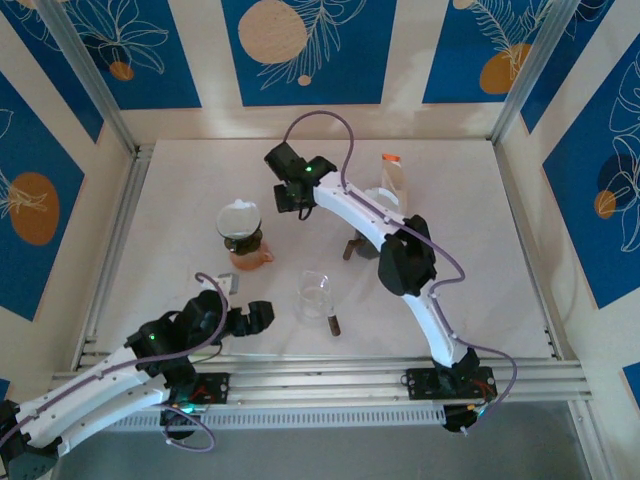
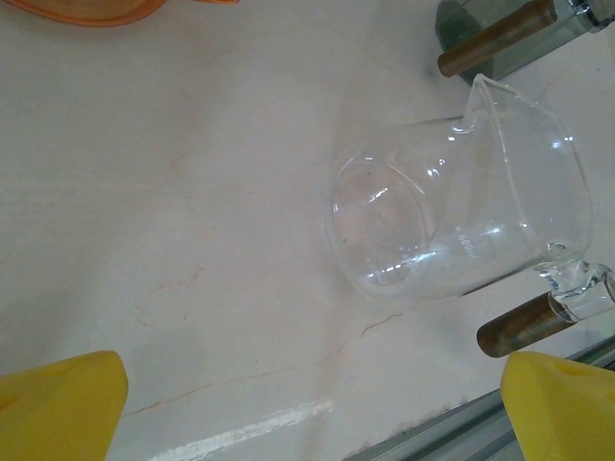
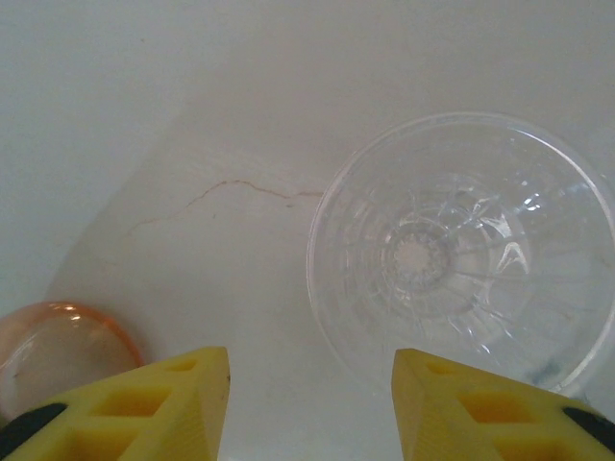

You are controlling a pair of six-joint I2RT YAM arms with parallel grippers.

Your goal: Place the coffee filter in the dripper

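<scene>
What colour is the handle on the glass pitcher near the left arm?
Dark brown, like wood. The pitcher's handle shows best in the left wrist view.

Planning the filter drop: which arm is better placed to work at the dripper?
Right. The right tool, open and empty, hangs close to the dripper. The left tool, farther off, faces the glass pitcher.
</scene>
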